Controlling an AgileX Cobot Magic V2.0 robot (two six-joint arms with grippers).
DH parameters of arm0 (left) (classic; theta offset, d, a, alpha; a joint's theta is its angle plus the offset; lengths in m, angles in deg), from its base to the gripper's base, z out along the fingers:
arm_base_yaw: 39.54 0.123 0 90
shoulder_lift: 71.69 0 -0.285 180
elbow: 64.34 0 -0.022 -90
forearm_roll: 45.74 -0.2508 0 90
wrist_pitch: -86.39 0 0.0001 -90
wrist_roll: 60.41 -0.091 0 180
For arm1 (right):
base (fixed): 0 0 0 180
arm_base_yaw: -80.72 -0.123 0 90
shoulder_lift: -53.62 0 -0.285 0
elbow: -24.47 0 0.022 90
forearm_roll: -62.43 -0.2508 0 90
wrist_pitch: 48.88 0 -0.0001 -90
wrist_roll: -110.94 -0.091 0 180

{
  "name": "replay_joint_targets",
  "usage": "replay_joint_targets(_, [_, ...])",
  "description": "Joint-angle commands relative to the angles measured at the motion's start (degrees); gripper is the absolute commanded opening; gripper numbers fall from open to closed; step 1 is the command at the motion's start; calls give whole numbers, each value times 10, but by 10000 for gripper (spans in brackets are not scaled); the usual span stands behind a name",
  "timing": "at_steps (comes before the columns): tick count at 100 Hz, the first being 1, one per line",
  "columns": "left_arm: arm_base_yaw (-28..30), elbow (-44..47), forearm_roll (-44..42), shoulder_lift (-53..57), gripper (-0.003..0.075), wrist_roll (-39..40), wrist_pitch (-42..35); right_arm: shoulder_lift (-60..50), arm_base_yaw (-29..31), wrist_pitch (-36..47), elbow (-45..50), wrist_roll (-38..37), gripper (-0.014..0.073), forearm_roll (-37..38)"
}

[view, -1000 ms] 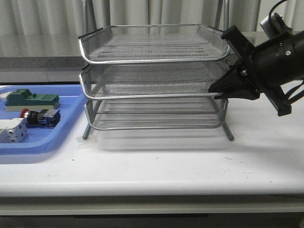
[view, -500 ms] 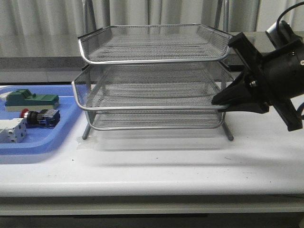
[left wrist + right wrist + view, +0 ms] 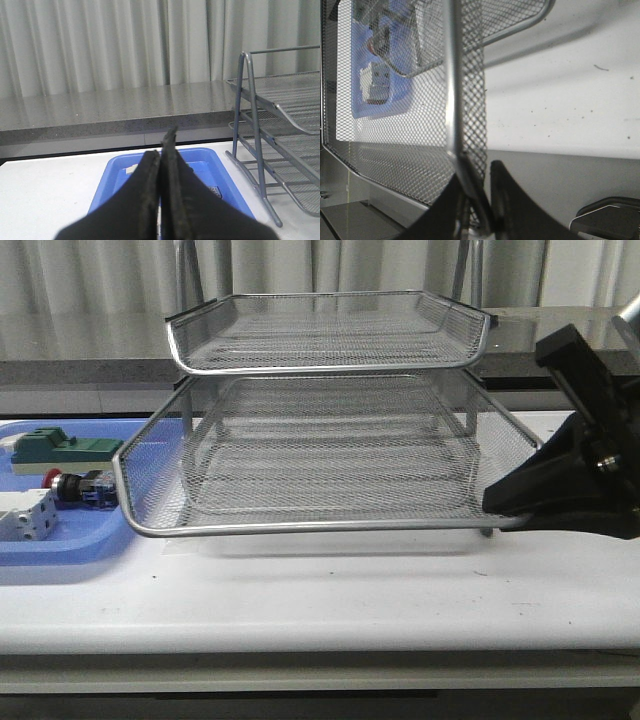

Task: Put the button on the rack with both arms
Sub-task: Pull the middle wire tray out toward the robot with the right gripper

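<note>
Clearly the rack (image 3: 330,390) dominates the front view: a silver wire-mesh stack of trays on thin metal legs, standing on the white table (image 3: 330,590); its top tray (image 3: 330,332) sits square on the frame, while the middle tray (image 3: 320,465) is slid far out toward the camera, its bright rim overhanging the table and hiding most of what lies beneath it. At the left, the button (image 3: 78,487) lies on its side in the blue tray (image 3: 60,540), near that tray's right wall and just beside the drawn-out tray's left corner; it shows a red cap at one end and a black and blue body, partly seen through the mesh. A green block (image 3: 62,448) lies behind it in the same tray; a white-grey block (image 3: 25,515) lies in front of it, at the frame's left edge. The right gripper (image 3: 475,200) is clamped on the middle tray's rim at its right front corner; the right wrist view shows the black fingers (image 3: 502,200) pressed either side of the wire and mesh. The left gripper (image 3: 161,150) has its fingers pressed together on nothing, held short of the blue tray's near end; it does not appear in the front view.
</note>
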State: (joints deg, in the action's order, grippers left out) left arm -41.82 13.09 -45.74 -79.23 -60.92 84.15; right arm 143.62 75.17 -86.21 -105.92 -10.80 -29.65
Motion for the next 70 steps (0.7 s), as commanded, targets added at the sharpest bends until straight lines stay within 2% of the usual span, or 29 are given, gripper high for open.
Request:
replay_joint_targets(1, [-1,19,3,-1,-20,5,-47,-27,-1,3,-2,17,4,34])
replay_joint_targets(12, [-1,19,3,-1,-20,5,-47,-37,-1,3,-2,18,78,35])
replay_joint_targets(29, [-1,19,3,-1,-20,5,-47,-52,-1,-10,-2,30,339,52])
replay_joint_targets(39, [-1,19,3,-1,-20,5,-47,-68,-1,-14,-2,34,449,66])
replay_joint_targets(58, [-1,19,3,-1,-20,5,-47,-112,-1,-14,-2,31,456,137])
replay_joint_targets(70, [-1,19,3,-1,-20,5,-47,-147,-1,2,-4,-25,456,206])
